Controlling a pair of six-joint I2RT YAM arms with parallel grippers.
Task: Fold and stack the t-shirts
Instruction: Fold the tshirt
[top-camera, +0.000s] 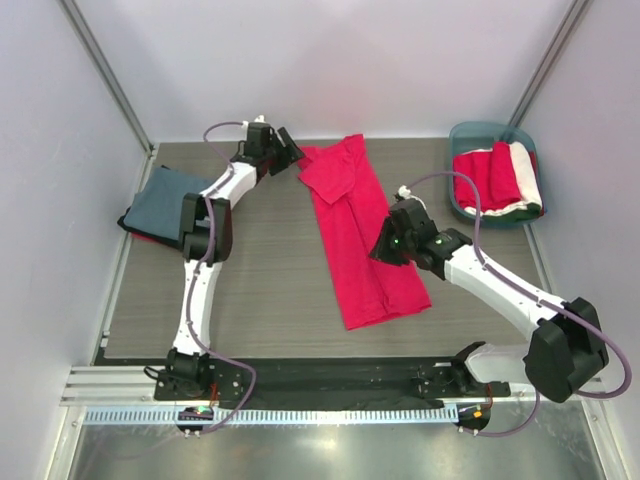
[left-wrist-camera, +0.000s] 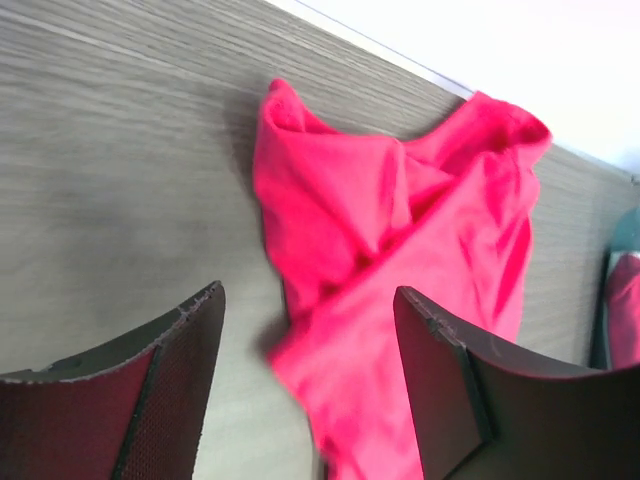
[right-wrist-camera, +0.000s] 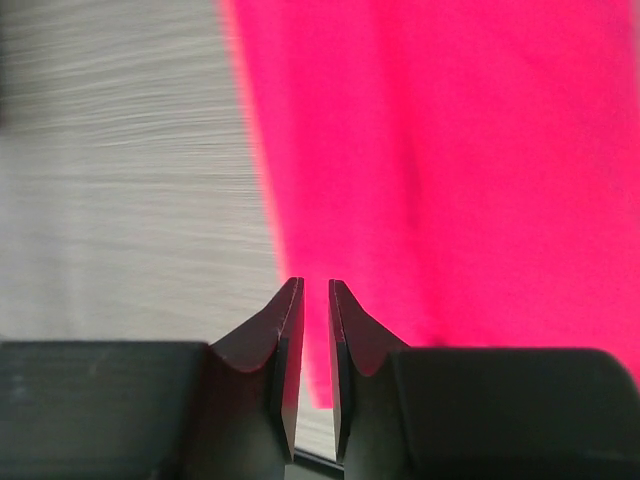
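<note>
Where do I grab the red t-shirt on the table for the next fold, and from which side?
Probably the red t-shirt at its near end's corners, coming from the near side: it lies flat as a long strip, that end straight and uncovered, the far end bunched.

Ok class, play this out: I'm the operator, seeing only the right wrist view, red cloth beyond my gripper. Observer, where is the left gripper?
Observer: The left gripper is open, holding nothing, at the far end of the red t-shirt.
Operator: Any finished shirts?
Observer: A folded blue-grey t-shirt lies at the left edge of the table.
Operator: More to fold?
Observer: A teal tub at far right holds red and white shirts.
</note>
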